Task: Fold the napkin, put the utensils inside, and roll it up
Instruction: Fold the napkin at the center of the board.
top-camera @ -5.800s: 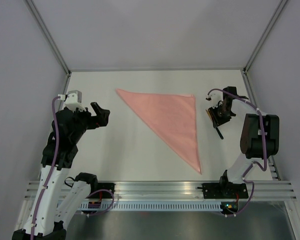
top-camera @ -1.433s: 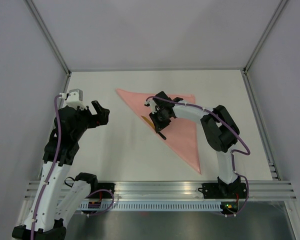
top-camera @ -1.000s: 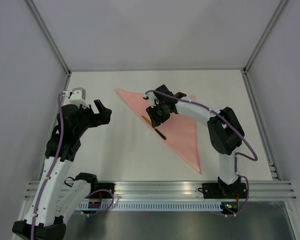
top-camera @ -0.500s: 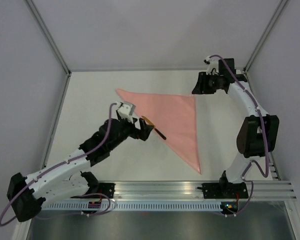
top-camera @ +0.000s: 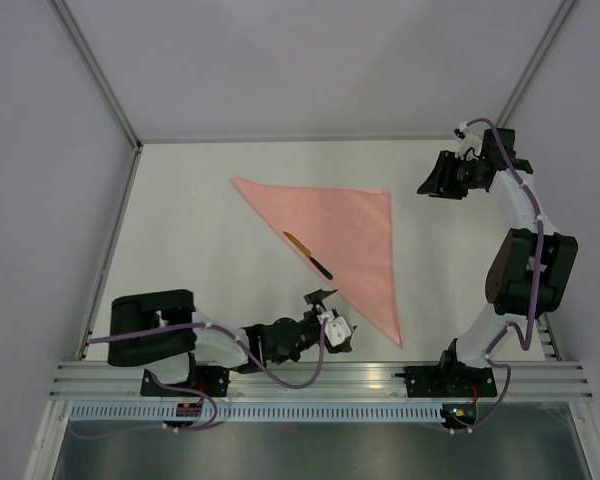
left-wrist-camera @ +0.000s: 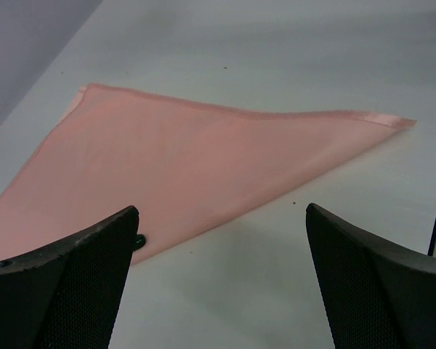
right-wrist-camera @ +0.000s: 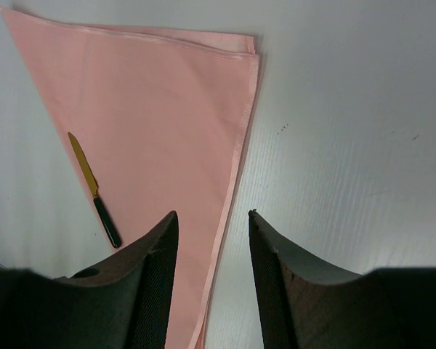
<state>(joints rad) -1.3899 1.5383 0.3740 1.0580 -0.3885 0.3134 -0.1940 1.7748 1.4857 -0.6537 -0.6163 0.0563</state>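
The napkin [top-camera: 345,235] lies flat on the white table [top-camera: 195,255], folded into a pink triangle. One straight edge runs along the far side, another runs down the right, and the long slanted edge faces the left arm. Right along that slanted edge, about halfway down, lies the utensil [right-wrist-camera: 94,190], a slim knife with a yellow blade and a dark handle. From where I stand I can tell that all of it rests on the cloth.

The left gripper [left-wrist-camera: 221,211] sits low near the front rail, just short of the napkin's near tip. Its jaws are spread wide with nothing between them. The right gripper [right-wrist-camera: 211,216] is up by the far right corner, clear of the cloth, with its jaws parted and nothing in them.
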